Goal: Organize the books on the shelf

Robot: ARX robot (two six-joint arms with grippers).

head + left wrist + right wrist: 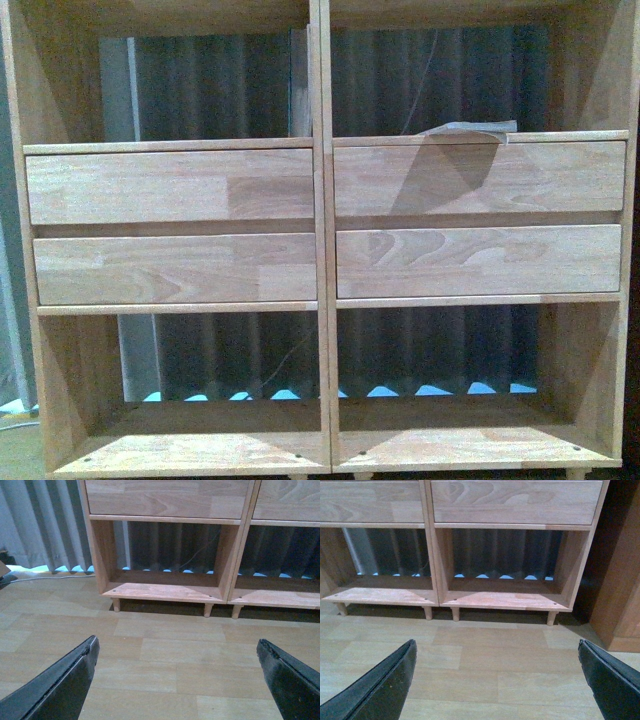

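Note:
The pale wood shelf (320, 225) fills the front view, with two columns, four plain drawer fronts and open bays above and below. A thin pale flat thing with a curled edge (468, 130), perhaps a thin book, lies on the upper right board. Another book stands upright at the right end of the upper left bay. The lower bays show bare in both wrist views. My left gripper (176, 642) is open and empty, low over the wood floor in front of the shelf's left column (165, 592). My right gripper (496, 642) is open and empty over the floor in front of the right column (505, 600). Neither arm shows in the front view.
A darker brown cabinet (620, 580) stands close beside the shelf's right end. A grey curtain (45, 525) hangs behind the open-backed shelf. A white cable (45, 577) runs along the floor left of the shelf. Short legs (208, 610) lift the shelf off the floor.

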